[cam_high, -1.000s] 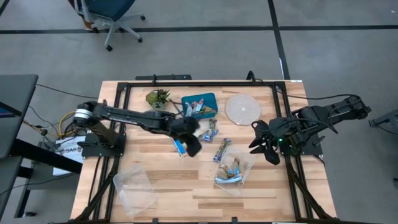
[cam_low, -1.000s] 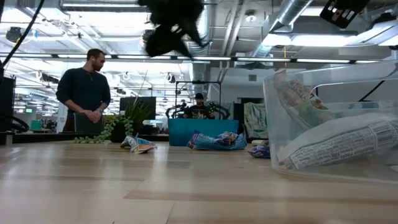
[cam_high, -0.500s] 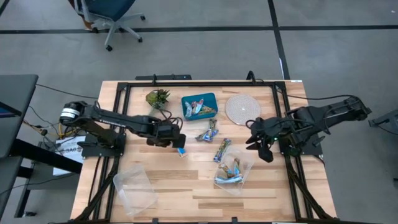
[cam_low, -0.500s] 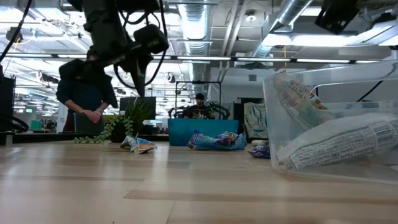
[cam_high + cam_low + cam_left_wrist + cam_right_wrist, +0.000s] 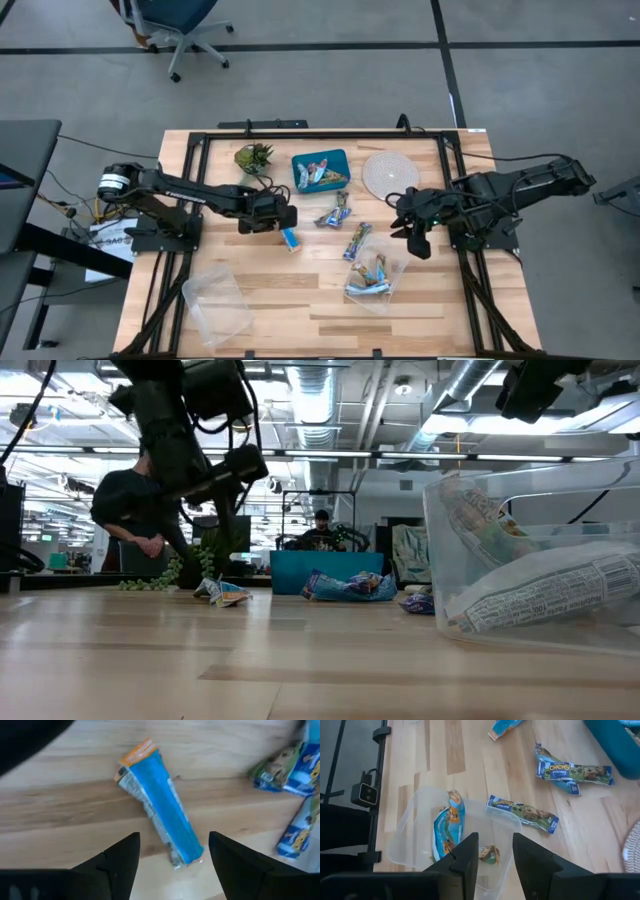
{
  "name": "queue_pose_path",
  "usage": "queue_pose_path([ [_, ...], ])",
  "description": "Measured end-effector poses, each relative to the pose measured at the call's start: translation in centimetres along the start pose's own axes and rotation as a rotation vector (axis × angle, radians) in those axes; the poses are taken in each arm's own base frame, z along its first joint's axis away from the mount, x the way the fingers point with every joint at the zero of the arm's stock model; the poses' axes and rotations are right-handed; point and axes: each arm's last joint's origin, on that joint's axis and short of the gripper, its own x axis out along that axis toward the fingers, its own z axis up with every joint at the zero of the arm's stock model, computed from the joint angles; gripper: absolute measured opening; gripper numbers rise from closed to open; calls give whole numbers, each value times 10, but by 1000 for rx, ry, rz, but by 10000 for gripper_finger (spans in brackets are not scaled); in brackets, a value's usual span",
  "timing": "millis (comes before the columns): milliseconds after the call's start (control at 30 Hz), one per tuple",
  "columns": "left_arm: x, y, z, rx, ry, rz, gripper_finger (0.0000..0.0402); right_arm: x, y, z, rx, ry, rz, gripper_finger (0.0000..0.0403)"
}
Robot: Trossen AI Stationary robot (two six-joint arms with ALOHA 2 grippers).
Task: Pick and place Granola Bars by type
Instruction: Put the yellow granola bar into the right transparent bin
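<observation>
Left gripper (image 5: 172, 851) now sits back, fingers wide, w/ blue bar (image 5: 162, 810) at its 12 o'clock; right gripper (image 5: 495, 851) open over clear tub (image 5: 415, 840).

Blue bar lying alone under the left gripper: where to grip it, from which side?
Take the blue granola bar at mid-length, across its narrow width, coming straight down from above. It lies flat on the wooden table with bare wood on both long sides, so the jaws fit there. The left gripper is open over it; turning it square to the bar would likely help.
</observation>
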Motion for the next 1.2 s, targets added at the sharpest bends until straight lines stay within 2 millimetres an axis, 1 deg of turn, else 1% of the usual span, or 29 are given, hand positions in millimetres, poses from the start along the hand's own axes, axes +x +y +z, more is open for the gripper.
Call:
queue_pose_path([
  [100, 10, -1, 2, -3, 11, 16, 221, 0, 0, 0, 0, -4, 1, 111],
  [233, 33, 1, 2, 24, 68, 66, 212, 0, 1, 1, -7, -15, 6, 111],
  [300, 41, 1, 2, 31, 89, 69, 209, 0, 1, 2, -9, -18, 7, 111],
  [433, 46, 0, 1, 32, 92, 77, 204, 0, 1, 2, -10, -18, 7, 111],
  [533, 46, -1, 2, 42, 91, 80, 195, 0, 1, 2, -13, -19, 7, 111],
  [633, 46, 0, 2, 52, 92, 84, 171, 0, 1, 2, -25, -23, 9, 111],
  [800, 47, -1, 2, 81, 100, 72, 97, 0, 1, 2, -27, -23, 9, 111],
  [967, 48, -7, 0, 144, 133, 7, 17, 0, 1, 2, -27, -23, 9, 111],
  [1000, 48, -8, 0, 159, 140, -9, 11, 0, 1, 2, -27, -22, 8, 111],
  [1067, 45, -10, 0, 188, 154, -34, 11, 0, 1, 2, -27, -22, 9, 111],
  [1200, 26, -16, 0, 246, 144, -115, 14, 0, 1, 2, -26, -21, 12, 111],
])
